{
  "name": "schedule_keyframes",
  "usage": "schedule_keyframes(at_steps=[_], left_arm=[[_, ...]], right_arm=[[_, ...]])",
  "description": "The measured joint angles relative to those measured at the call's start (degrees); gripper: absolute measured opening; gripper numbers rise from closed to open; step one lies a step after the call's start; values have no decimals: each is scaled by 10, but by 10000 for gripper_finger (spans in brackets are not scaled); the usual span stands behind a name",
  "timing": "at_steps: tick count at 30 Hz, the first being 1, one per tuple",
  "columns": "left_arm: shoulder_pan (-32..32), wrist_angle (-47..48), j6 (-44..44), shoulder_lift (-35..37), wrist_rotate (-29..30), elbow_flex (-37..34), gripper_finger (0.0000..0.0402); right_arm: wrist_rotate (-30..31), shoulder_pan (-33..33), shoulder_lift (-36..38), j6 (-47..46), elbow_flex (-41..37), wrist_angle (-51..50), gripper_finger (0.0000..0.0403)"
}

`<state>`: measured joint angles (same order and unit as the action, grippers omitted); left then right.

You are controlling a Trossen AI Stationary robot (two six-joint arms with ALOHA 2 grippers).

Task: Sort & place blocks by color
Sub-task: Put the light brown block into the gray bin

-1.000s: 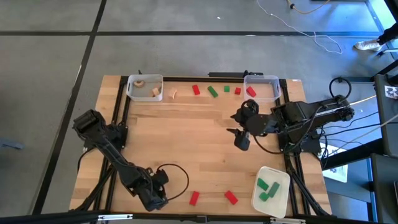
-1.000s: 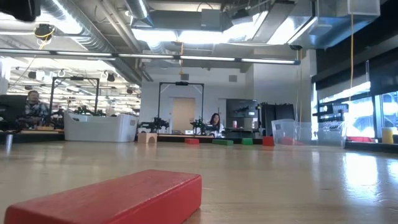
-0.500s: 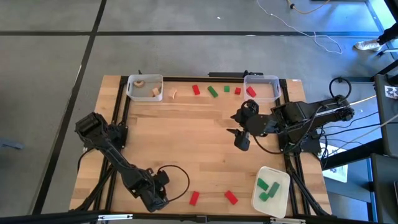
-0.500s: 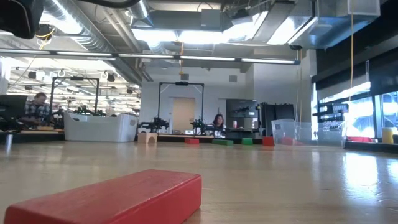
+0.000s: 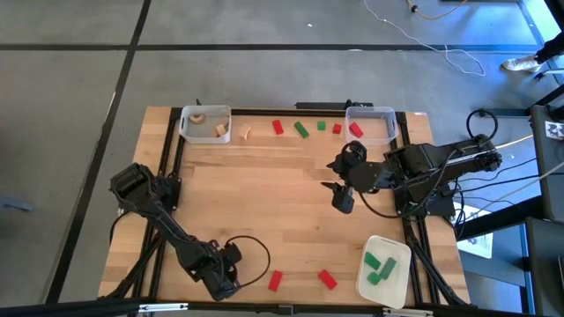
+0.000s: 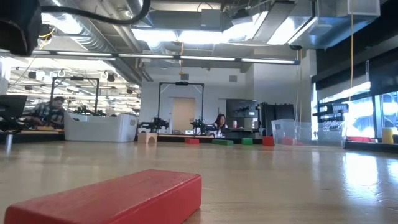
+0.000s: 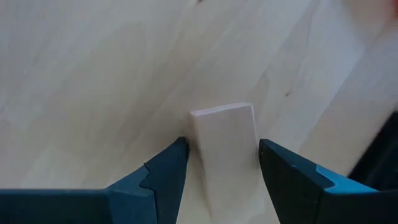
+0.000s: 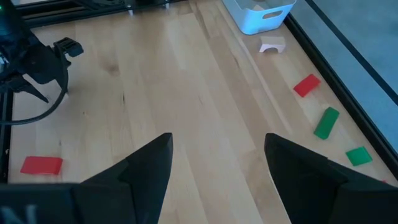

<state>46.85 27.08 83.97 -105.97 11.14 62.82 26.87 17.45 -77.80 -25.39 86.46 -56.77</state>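
Since the earlier frames, the left arm has shifted a little: in the high view its elbow at the left edge has moved slightly down and right, and the left gripper [image 5: 222, 283] has come down a little at the lower left of the table [image 5: 264, 202]. The right arm has not moved; the right gripper [image 5: 342, 197] hangs over the middle right of the table, fingers spread apart and holding nothing.

In the left wrist view, the left gripper's fingers [image 7: 163, 177] are partly open around a tan block [image 7: 225, 149], one on each side, just above the wood.

I judge the task to be only partly done. The white tray [image 5: 398, 249] at the lower right already holds three green blocks [image 5: 379, 268]. The clear bin [image 5: 189, 125] at the upper left holds tan pieces [image 5: 220, 131], and one more tan piece [image 5: 248, 133] lies just beside it on the table. The bin at the upper right [image 5: 371, 113] seems to hold a red block, as far as I can tell. Still loose along the top edge are a red block [image 5: 278, 128], a green block [image 5: 301, 130], a smaller green one [image 5: 321, 127] and one more red one [image 5: 355, 129]. Two red blocks [image 5: 275, 280] also lie near the bottom edge; one of them fills the foreground of the low view.

No brand, label or writing can be read in any view.
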Motion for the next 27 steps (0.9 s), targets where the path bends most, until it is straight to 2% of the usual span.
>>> schedule_keyframes(at_steps=[10, 20, 27], left_arm=[[-3, 8, 40, -11, -1, 2, 191], [-18, 59, 42, -12, -25, 2, 117], [-34, 61, 42, 1, -37, 0, 116]], right_arm=[[0, 0, 0, 0, 0, 0, 255], [0, 0, 0, 1, 0, 0, 255], [0, 0, 0, 1, 0, 0, 255]])
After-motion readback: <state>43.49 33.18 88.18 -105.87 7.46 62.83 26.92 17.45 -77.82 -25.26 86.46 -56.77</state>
